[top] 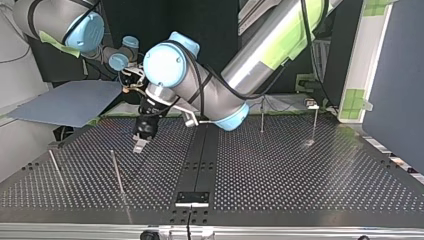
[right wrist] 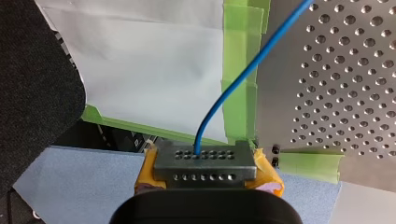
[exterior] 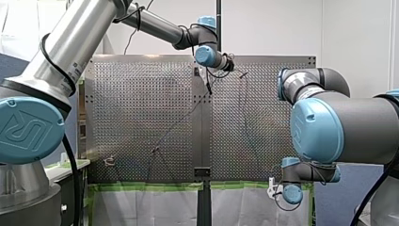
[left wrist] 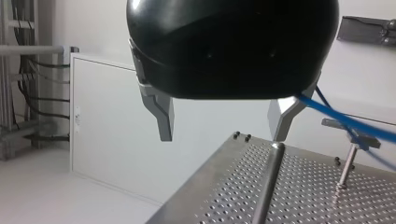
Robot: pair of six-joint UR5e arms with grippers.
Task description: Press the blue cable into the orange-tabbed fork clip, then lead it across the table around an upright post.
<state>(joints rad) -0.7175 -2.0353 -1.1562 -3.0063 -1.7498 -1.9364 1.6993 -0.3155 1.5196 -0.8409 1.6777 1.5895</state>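
My right pincer sits just off the worktop's edge, beside the green tape that lines that edge. Its yellow pads and perforated metal plates are pressed together on the blue cable. The cable leaves the plates and runs slantwise over the tape and in over the worktop.

My left pincer hovers above the worktop near one of its corners. Its metal fingers are spread wide and hold nothing. An upright post rises from the worktop just below the gap, nearer one finger than the other. The blue cable passes close by the outer side of that nearer finger. From there it slants down towards the worktop, crossing the flat head of a thinner post. I cannot tell whether it touches that head.
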